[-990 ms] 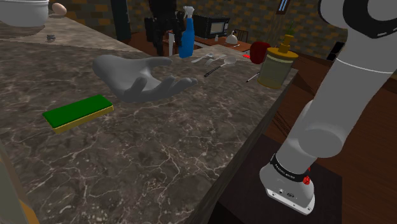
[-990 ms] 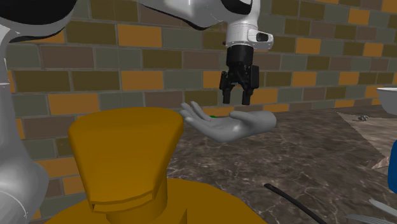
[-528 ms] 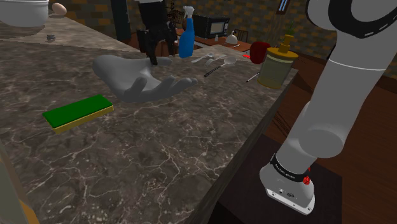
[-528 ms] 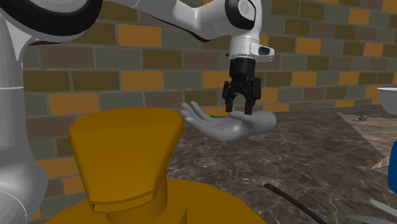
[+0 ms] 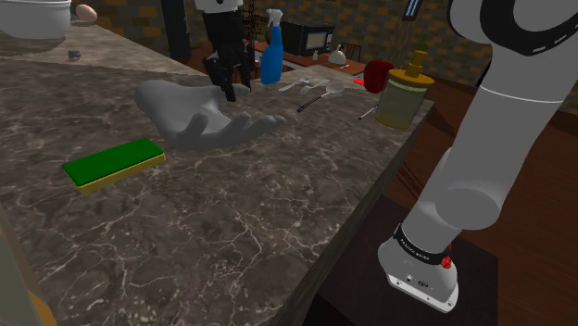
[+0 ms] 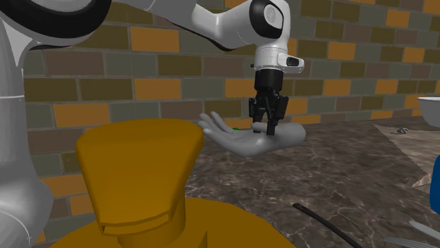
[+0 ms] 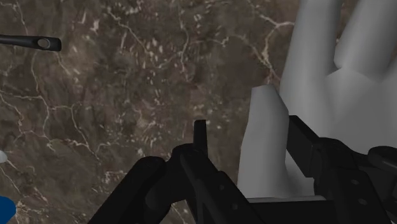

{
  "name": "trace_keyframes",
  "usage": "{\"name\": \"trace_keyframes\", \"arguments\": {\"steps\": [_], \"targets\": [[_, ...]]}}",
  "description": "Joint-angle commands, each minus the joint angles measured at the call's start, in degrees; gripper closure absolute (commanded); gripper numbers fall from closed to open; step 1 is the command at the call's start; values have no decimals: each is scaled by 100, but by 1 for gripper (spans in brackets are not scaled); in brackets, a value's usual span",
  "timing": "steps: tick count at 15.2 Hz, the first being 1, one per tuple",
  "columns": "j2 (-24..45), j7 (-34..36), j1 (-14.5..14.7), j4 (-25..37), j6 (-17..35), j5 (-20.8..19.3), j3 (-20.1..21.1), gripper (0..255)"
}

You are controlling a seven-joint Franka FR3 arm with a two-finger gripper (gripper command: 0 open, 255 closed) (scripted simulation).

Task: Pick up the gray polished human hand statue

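Note:
The gray human hand statue (image 5: 193, 115) lies palm up on the dark marble counter (image 5: 213, 213), its digits reaching toward the shoulder view's right. My black gripper (image 5: 228, 89) has come down over the statue's far edge, at its thumb. In the second exterior view the gripper (image 6: 271, 129) touches down on the statue (image 6: 243, 143) near the palm. Seen from the wrist, the gripper (image 7: 254, 139) is open and the statue's thumb (image 7: 264, 149) stands between the fingers, close to the one finger (image 7: 304, 141) and with a gap to the other.
A green block on a yellow base (image 5: 113, 163) lies near the statue. Beyond it stand a blue spray bottle (image 5: 270, 51), a red mug (image 5: 378, 74), an ochre jar (image 5: 403, 93) and a black utensil (image 5: 310, 100). The counter's edge runs down the shoulder view's right.
The gripper has come down from above the statue to its thumb and has turned about its axis. The statue has not moved.

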Motion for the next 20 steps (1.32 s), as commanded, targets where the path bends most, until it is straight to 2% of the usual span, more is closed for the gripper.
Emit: {"name": "trace_keyframes", "arguments": {"steps": [1, 5, 20], "targets": [[7, 4, 3, -12, 2, 1, 4, 255], [22, 11, 9, 11, -8, -3, 7, 255], [419, 4, 134, 1700, -1327, -150, 57, 255]]}}
